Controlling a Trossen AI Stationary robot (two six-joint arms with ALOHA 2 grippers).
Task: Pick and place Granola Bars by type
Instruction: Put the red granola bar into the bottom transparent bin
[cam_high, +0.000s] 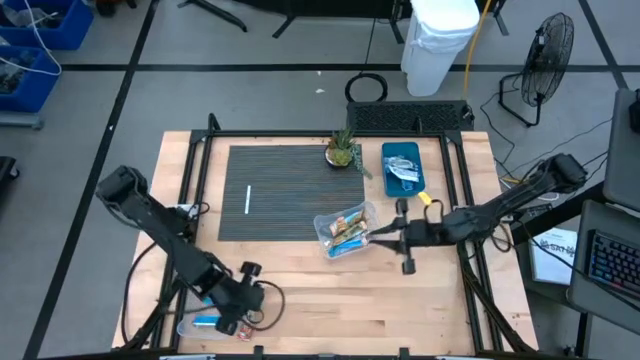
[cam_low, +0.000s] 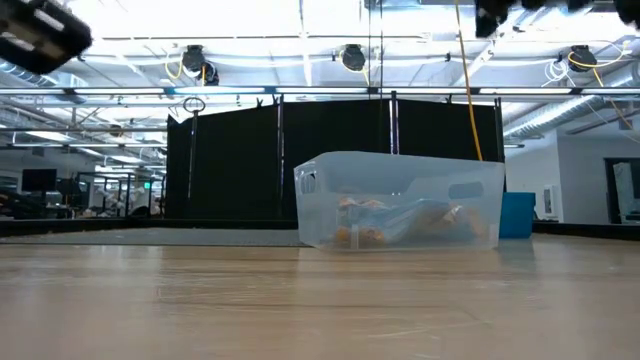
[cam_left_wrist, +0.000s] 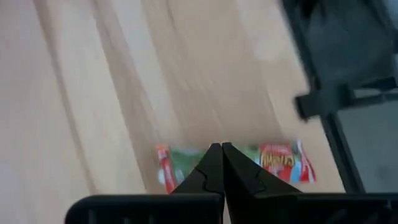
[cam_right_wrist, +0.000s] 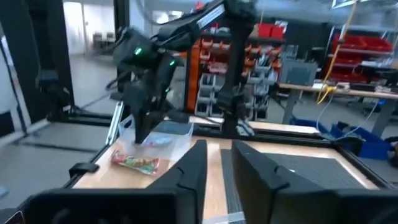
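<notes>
- High view: we see the left gripper (cam_high: 240, 305) low over the near-left part of the table (cam_high: 330, 300), close to the near edge, beside a small clear tub (cam_high: 197, 323) with something blue in it.
- Left wrist view: its two fingers (cam_left_wrist: 208, 169) meet at the tips, closed with nothing between them. A red-and-green bar (cam_left_wrist: 273, 163) lies flat on the wood just past the tips, not gripped.
- Right wrist view: we see the same bar (cam_right_wrist: 135, 163) on the wood beside the clear tub (cam_right_wrist: 163, 135), with the left gripper (cam_right_wrist: 146, 127) pointing down just above it.
- High view: the right gripper (cam_high: 385, 236) is near the table's middle, at the right rim of a clear bin (cam_high: 345, 231) that sits on the near edge of the dark mat (cam_high: 290, 190).
- Right wrist view: its fingers (cam_right_wrist: 193, 171) stand slightly apart, a narrow gap between them, holding nothing.
- High view: the clear bin holds several orange, green and blue bars (cam_high: 348, 233); the low view shows them as tan-orange packets (cam_low: 400, 222) through the bin wall (cam_low: 400, 165).
- High view: a blue tray (cam_high: 390, 152) at the far right of the mat holds silvery bars (cam_high: 404, 170).
- High view: a yellow tag sits on the right gripper's arm just near-side of the blue tray.
- High view: a potted plant (cam_high: 342, 152) stands at the mat's far edge, left of the blue tray; a white strip (cam_high: 248, 199) lies on the mat's left part.
</notes>
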